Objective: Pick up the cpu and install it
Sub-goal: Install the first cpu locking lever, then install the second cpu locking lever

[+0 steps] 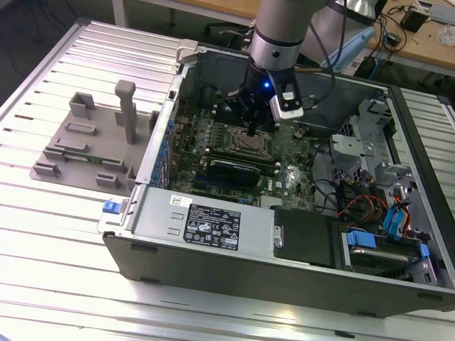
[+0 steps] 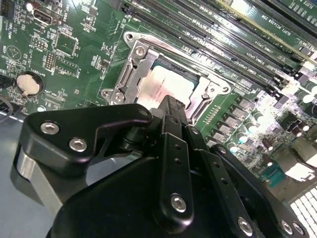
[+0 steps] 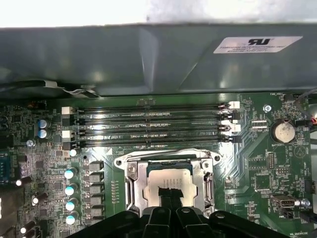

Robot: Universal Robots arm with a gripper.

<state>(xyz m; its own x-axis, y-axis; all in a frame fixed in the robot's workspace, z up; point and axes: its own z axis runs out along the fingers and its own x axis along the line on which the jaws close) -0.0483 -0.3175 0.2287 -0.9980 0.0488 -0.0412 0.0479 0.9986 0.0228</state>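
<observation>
A ribbed silver metal counter (image 1: 64, 234) carried the open grey tower computer case (image 1: 213, 231), with a grey plastic parts fixture (image 1: 89, 145) lying just beside it at its nine o'clock in the exterior view. Inside the case lay the green motherboard (image 1: 295, 170), and on it the square socket with its bright steel frame (image 3: 130, 184).

The small flat square cpu with the silvery-grey top plate (image 2: 166, 87) sat within that frame in both wrist views, its plate (image 3: 171, 179) level with the opening as far as I could judge. My black pincer (image 2: 171, 104) stood right over it, the two fingers drawn narrow, close together with hardly a gap, their tips (image 3: 168, 192) at or on the plate. Whether they still pinched the chip or merely touched it I could not tell.

To do this step well, I judged the chip had to lie square in the frame, flat, with no corner riding up, and no downward force beyond its own weight; the fine contacts beneath would not forgive a skewed push.

My arm came down nearly plumb from twelve o'clock in the exterior view, the wrist (image 1: 274, 42) directly above the socket, with the black memory slots (image 3: 148, 126) just beside the frame.
</observation>
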